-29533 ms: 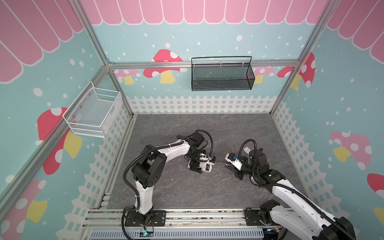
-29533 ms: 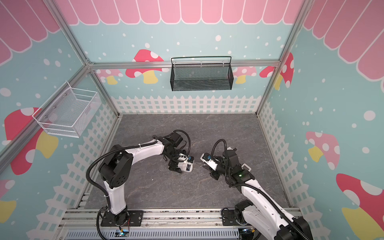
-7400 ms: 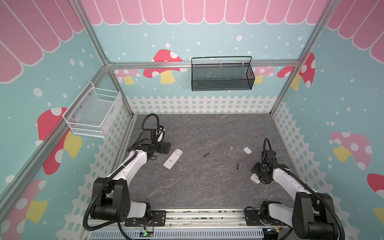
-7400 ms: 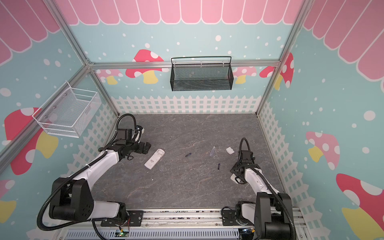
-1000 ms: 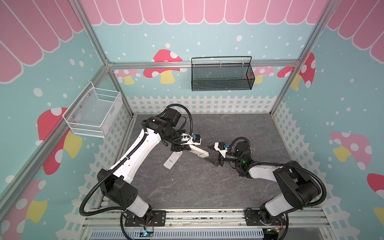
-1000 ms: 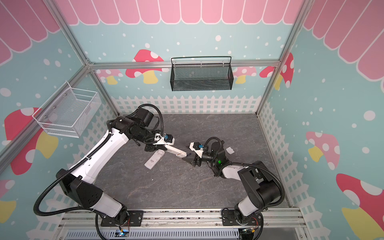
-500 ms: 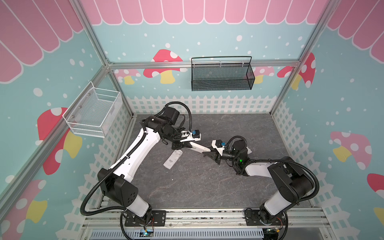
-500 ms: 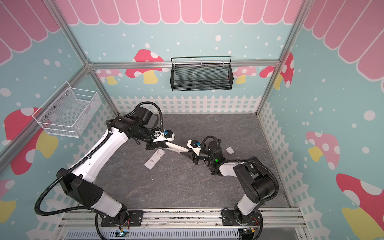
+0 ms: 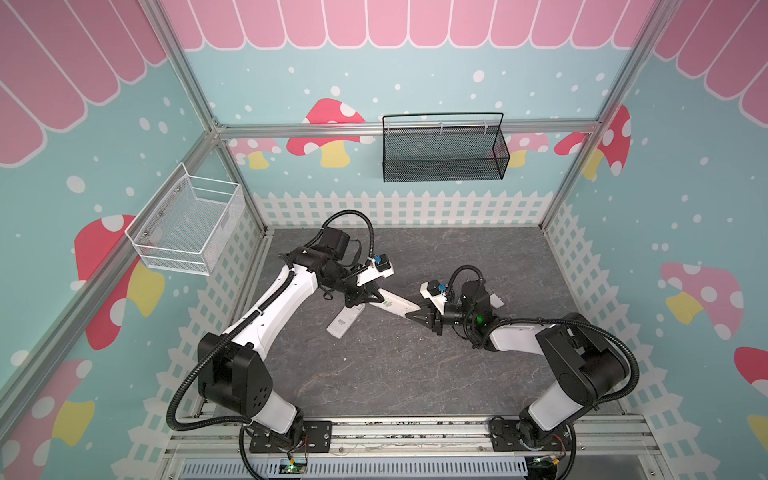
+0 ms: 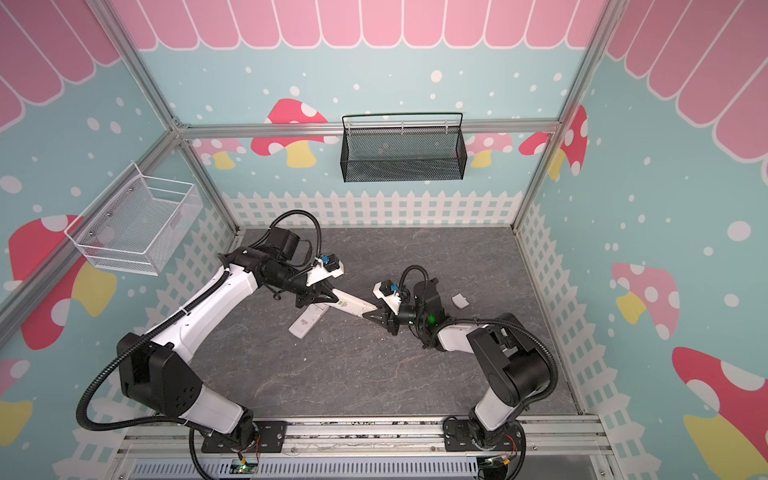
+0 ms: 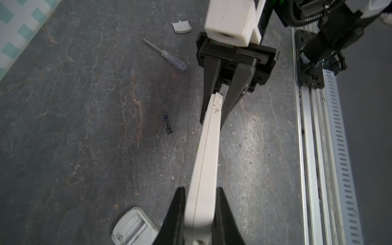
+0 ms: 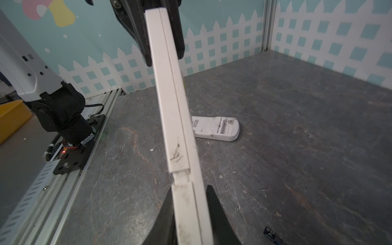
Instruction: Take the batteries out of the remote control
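A long white remote control [image 9: 395,305] hangs slanted above the floor, held at both ends. My left gripper [image 11: 200,189] is shut on one end and my right gripper [image 12: 189,188] is shut on the other, where a cover seam shows. In both top views the two grippers face each other along it, left [image 10: 328,297] and right [image 10: 374,314]. One dark blue battery [image 11: 167,124] lies on the floor beneath, also visible as the battery [image 12: 272,235] in the right wrist view. The inside of the held remote is hidden.
A second white remote [image 9: 343,324] lies face down on the floor with its battery bay open [image 12: 224,125]. A clear-handled screwdriver [image 11: 167,55] and a loose grey cover [image 11: 182,27] lie near the right arm. The metal rail [image 11: 311,148] runs along the front edge.
My right gripper has shut on the free end of the remote that the left gripper was holding. The remote has stayed almost where it was.
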`<state>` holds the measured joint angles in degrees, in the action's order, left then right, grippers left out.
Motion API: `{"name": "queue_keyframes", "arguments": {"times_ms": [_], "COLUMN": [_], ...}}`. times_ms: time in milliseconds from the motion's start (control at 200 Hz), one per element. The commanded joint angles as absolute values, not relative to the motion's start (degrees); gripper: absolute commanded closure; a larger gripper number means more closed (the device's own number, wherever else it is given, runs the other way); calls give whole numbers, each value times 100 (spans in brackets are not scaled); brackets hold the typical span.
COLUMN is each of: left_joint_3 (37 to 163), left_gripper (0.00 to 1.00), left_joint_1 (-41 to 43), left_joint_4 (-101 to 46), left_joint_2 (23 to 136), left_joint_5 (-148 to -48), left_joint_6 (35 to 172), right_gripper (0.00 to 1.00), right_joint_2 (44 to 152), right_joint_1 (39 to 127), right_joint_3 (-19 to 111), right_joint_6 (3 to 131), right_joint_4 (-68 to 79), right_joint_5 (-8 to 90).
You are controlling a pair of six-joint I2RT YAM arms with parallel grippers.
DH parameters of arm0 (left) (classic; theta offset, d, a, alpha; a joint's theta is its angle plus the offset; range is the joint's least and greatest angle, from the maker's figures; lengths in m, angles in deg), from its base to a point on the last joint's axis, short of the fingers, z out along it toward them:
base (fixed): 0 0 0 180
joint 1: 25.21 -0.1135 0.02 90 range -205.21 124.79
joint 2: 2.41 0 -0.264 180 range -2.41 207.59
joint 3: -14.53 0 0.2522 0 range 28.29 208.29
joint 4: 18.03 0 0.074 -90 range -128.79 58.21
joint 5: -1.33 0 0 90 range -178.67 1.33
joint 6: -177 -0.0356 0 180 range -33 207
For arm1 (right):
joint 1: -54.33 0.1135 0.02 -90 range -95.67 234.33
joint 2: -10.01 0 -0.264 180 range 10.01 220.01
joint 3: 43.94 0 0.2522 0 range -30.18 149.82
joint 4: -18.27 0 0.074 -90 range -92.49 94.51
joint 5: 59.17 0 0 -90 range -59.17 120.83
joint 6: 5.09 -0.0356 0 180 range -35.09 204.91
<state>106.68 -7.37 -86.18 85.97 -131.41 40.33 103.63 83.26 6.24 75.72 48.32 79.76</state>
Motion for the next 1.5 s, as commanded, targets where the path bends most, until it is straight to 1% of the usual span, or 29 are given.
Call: {"name": "queue_keyframes", "arguments": {"times_ms": [0, 145, 200, 270, 310, 435, 565, 710, 1041, 1196, 1321, 1366, 1496], "left_joint_3": [10073, 9268, 9104, 8898, 8831, 8716, 8603, 8570, 8523, 8456, 8472, 8459, 8465], "left_gripper": [100, 100, 100, 100, 100, 100, 100, 100, 100, 100, 100, 100, 100], "left_joint_1": [-890, -1064, -1151, -1177, -1177, -1156, -1161, -1164, -1160, -1133, -1124, -1125, -1121], "left_joint_4": [-7351, -6205, -5887, -5466, -5312, -5165, -4989, -4944, -4865, -4772, -4777, -4774, -4771], "left_joint_2": [8294, 8054, 8033, 8042, 8055, 8089, 8091, 8091, 8131, 8157, 8153, 8159, 8166], "left_joint_5": [-13664, -13674, -13626, -13292, -13214, -13325, -13323, -13364, -13194, -13318, -13326, -13340, -12962], "left_joint_6": [6070, 7401, 7742, 8208, 8347, 8434, 8532, 8542, 8574, 8555, 8607, 8590, 8612], "right_gripper": [79, 78, 75, 70, 67, 61, 60, 66, 85, 88, 96, 97, 99], "right_joint_2": [10519, 10809, 10869, 10963, 10998, 10938, 10917, 10892, 10913, 10876, 10924, 10912, 10718], "right_joint_1": [8358, 8351, 8355, 8359, 8357, 8353, 8360, 8359, 8355, 8368, 8366, 8368, 8357], "right_joint_3": [1037, 1122, 1134, 1146, 1163, 1130, 1085, 1061, 1182, 1255, 1383, 1395, 1296], "right_joint_6": [6965, 6478, 6239, 6045, 5952, 5787, 5847, 5816, 5779, 5739, 5697, 5698, 5846], "right_joint_4": [4804, 4663, 4660, 4666, 4661, 4613, 4431, 4218, 4077, 4231, 4228, 4231, 4014], "right_joint_5": [7700, 7713, 7666, 7634, 7609, 7452, 7279, 6993, 7008, 7074, 7032, 7041, 6950]}}
